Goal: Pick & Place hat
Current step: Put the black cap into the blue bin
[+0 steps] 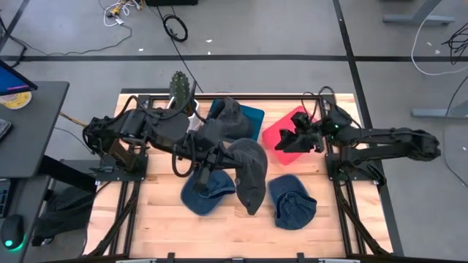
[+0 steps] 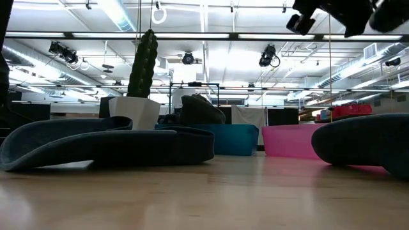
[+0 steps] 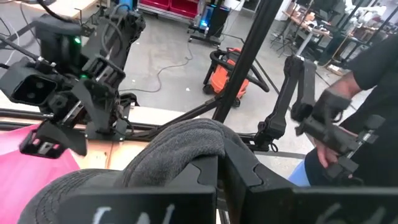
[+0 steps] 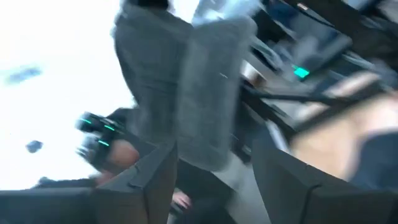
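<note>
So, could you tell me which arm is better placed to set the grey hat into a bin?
Left. Its gripper is shut on the grey hat, lifted near the blue bin. The right gripper hovers over the pink bin, its fingers open.

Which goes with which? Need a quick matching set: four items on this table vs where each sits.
Items:
1. grey hat
2. red bin
3. blue bin
4. cactus

Places:
A. under the right pincer
B. in a white pot at the table's far edge
C. lifted in the left pincer
D. holds a dark hat

Pairs: 1-C, 2-A, 3-D, 4-B
</note>
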